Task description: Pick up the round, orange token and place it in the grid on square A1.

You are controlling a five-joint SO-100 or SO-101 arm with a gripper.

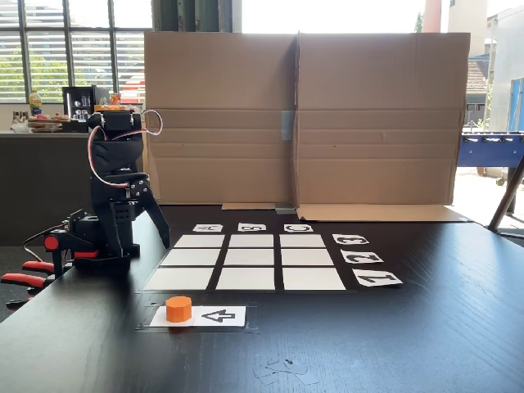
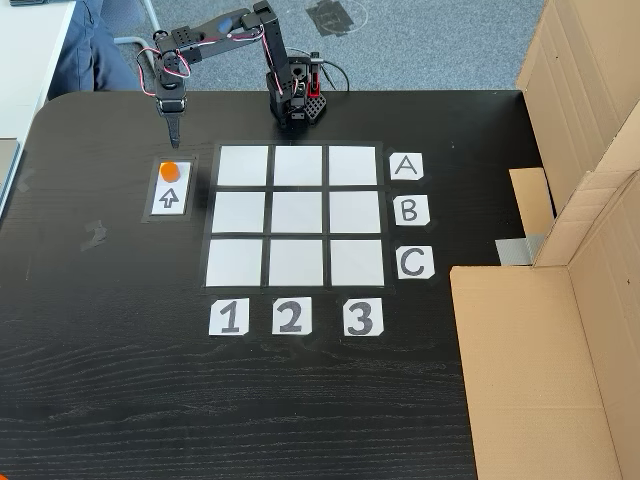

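Note:
The orange token point(image 1: 178, 309) point(image 2: 170, 171) stands on the end of a white arrow card point(image 1: 214, 316) point(image 2: 169, 194), beside the grid point(image 1: 250, 258) point(image 2: 296, 214). Square A1 point(image 1: 178, 279) point(image 2: 243, 166) is the grid corner nearest the token and lies bare. My gripper point(image 1: 164, 237) point(image 2: 174, 138) points down above the table, a short way from the token on the arm-base side. Its jaws are open with nothing in them. It touches neither the token nor the grid.
The arm's base point(image 1: 98, 241) point(image 2: 297, 100) is clamped at the table edge by red clamps point(image 1: 29, 274). Cardboard walls point(image 1: 303, 123) point(image 2: 570, 230) stand along one side of the table. Label cards A, B, C point(image 2: 411, 212) and 1, 2, 3 point(image 2: 290, 317) border the grid.

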